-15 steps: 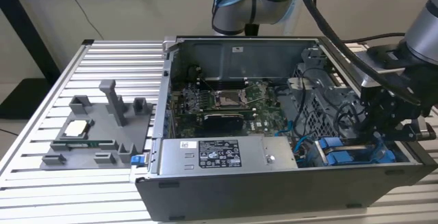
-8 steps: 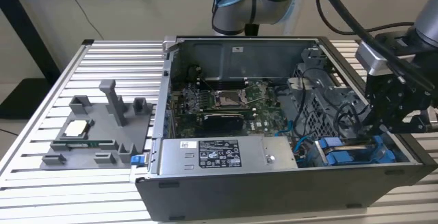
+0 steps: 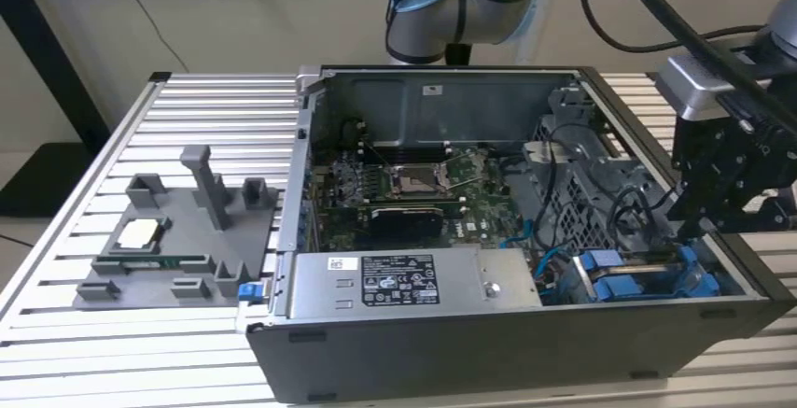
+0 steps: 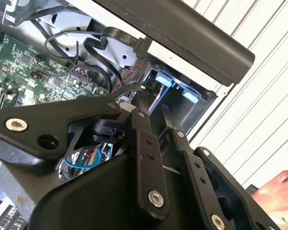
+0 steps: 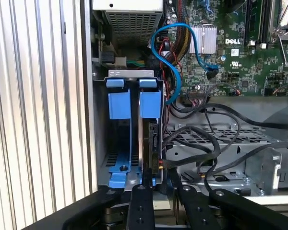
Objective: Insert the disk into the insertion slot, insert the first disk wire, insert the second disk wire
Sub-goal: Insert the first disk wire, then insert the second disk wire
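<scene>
The disk stands on edge in the slot, in the compartment nearer the motherboard. Its blue bracket is at the end far from the fingers. The disk's near end lies between the two fingers of the gripper, which stand a narrow gap apart; whether they press on the disk cannot be told. Black cables loop just beside the fingers on the motherboard side, and a blue cable curves past the disk's far end. The open case lies on a ribbed metal table before a plain pale wall. A grey fixture sits well apart from the fingers, on the exterior view's left. A person's hand, blurred, is over the table beyond the case.
</scene>
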Controlling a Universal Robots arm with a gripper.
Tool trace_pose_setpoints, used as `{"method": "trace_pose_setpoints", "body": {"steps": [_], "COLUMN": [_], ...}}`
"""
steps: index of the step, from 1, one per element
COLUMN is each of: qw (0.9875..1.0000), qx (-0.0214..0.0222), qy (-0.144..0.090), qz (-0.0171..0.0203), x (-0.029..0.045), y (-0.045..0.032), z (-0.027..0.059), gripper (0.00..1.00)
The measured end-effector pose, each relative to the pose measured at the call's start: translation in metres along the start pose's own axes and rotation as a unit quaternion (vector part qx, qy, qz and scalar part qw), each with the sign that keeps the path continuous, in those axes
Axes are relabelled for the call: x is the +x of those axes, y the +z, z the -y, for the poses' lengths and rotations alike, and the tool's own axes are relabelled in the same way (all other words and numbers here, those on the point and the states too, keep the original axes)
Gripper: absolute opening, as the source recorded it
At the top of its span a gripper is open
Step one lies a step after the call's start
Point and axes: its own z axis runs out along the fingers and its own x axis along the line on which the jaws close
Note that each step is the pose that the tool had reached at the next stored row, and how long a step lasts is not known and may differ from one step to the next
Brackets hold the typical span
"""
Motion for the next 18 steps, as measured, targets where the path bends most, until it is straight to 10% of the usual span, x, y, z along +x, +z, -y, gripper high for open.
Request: {"method": "trace_pose_setpoints", "body": {"steps": [6, 18], "qw": [1.0000, 0.9984], "qx": [-0.0029, -0.0493], "qy": [0.000, 0.000], "qz": [-0.0064, -0.0275], "x": [-0.0017, -0.0070], "y": [0.0002, 0.0020], "z": [0.0017, 0.0184], "gripper": [0.27, 0.27]}}
